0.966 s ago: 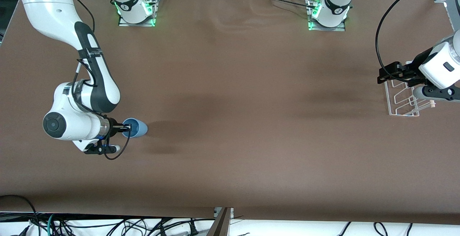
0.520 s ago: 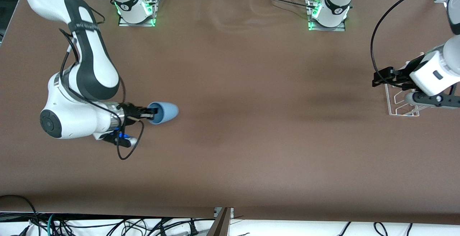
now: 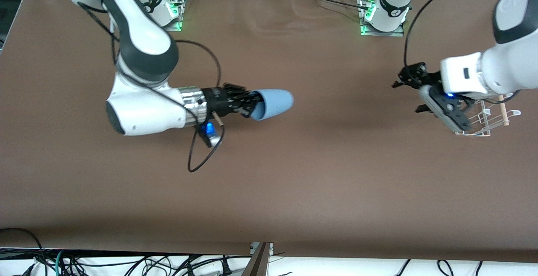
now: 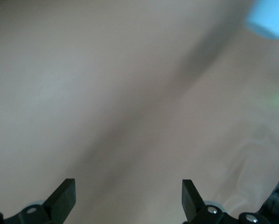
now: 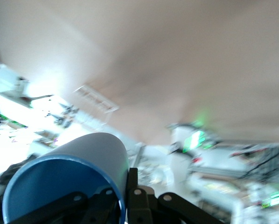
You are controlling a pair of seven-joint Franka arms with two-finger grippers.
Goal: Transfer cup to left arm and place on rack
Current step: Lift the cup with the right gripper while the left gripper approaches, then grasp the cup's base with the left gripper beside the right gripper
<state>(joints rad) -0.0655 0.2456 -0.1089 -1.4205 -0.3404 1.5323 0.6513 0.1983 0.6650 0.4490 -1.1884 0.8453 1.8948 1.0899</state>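
Cup [image 3: 273,103]: gripped at rim by right pincer [image 3: 248,103], axis level, base toward left pincer [image 3: 410,83], open, beside rack [image 3: 483,120].

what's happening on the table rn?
Handover in progress. The right gripper is shut on the rim of the light-blue cup, carrying it on its side above the table's middle. The left gripper is open in the air beside the white wire rack at its end, holding nothing.

Bare brown table [image 3: 336,175] lay between the right gripper [image 3: 252,103], clamped on the cup [image 3: 273,103], and the spread left gripper [image 3: 405,85]; only the rack [image 3: 483,122] stood nearby.
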